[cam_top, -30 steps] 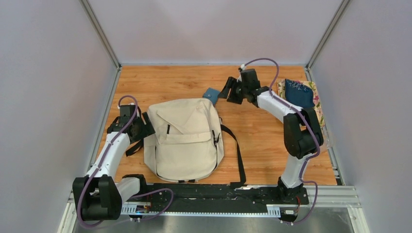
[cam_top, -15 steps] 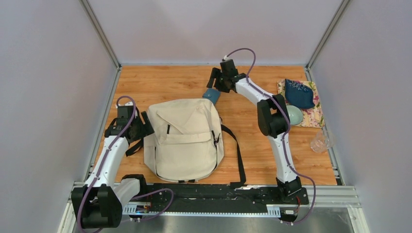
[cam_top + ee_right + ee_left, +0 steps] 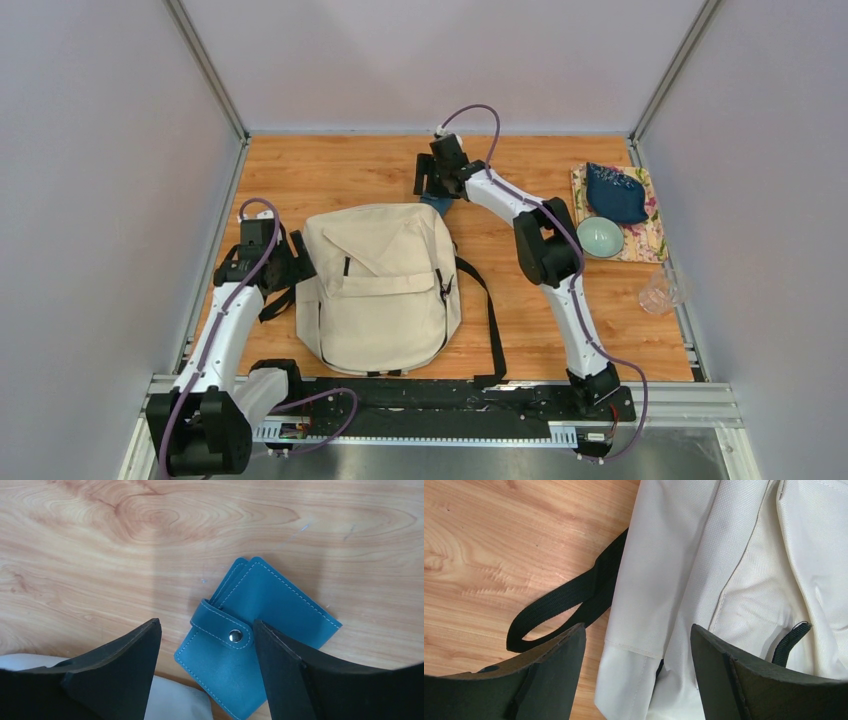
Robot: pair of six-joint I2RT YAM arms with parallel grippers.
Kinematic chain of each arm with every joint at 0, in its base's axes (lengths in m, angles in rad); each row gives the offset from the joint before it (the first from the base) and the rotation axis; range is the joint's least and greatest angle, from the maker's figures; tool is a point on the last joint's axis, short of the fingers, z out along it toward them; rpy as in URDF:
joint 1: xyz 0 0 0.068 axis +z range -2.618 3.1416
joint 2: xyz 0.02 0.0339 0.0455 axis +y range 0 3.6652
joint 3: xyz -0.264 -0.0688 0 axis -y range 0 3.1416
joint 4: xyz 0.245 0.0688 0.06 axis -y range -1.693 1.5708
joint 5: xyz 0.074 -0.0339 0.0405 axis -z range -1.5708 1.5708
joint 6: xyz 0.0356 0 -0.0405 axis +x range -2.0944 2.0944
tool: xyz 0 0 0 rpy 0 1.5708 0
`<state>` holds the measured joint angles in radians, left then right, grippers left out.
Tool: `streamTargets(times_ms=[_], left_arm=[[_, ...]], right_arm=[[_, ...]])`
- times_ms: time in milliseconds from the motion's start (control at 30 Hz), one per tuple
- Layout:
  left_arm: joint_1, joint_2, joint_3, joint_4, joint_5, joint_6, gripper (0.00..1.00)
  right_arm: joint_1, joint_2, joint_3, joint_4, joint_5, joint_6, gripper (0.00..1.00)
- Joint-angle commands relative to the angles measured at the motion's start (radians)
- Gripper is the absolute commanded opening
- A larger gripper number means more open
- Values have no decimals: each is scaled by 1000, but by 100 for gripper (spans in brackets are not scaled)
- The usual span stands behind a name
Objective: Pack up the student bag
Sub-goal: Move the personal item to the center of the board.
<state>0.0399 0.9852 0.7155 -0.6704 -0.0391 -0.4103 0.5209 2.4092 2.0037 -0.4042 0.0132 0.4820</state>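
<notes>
The student bag point(image 3: 380, 285), a big cream canvas backpack with black straps, lies flat on the wooden table. My left gripper point(image 3: 291, 262) hovers at its left edge. In the left wrist view that gripper point(image 3: 638, 630) is open, with the bag's cream side fold point(image 3: 704, 580) between its jaws and a black strap loop point(image 3: 569, 600) beside it. My right gripper point(image 3: 432, 187) hangs over a teal wallet point(image 3: 438, 206) just behind the bag's top right corner. In the right wrist view it point(image 3: 207, 625) is open above the snap-closed wallet point(image 3: 265, 630), holding nothing.
At the right edge lies a floral mat point(image 3: 650, 235) with a dark blue pouch point(image 3: 615, 192) and a pale green bowl point(image 3: 600, 237). A clear glass point(image 3: 660, 290) stands nearer the front right. Grey walls close in three sides. A long black strap point(image 3: 492, 320) trails right of the bag.
My right arm has swung left and down over the teal wallet, and its jaws have widened. The left arm has barely moved.
</notes>
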Motion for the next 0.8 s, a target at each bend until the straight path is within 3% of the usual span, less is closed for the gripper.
streamTargets(times_ms=[0, 133, 367, 633, 767], left_arm=[[5, -31, 32, -11, -4, 22, 84], [6, -54, 30, -23, -2, 25, 84], [5, -83, 27, -37, 33, 10, 85], [5, -129, 32, -66, 105, 14, 85], [5, -154, 33, -81, 151, 22, 85]], right_arm=[[-27, 19, -45, -106, 108, -30, 75], [-64, -41, -129, -137, 146, -3, 76], [-124, -202, -390, -159, 71, 84, 76], [-125, -508, -909, -23, 53, 196, 75], [-93, -750, -1119, 54, -28, 240, 73]])
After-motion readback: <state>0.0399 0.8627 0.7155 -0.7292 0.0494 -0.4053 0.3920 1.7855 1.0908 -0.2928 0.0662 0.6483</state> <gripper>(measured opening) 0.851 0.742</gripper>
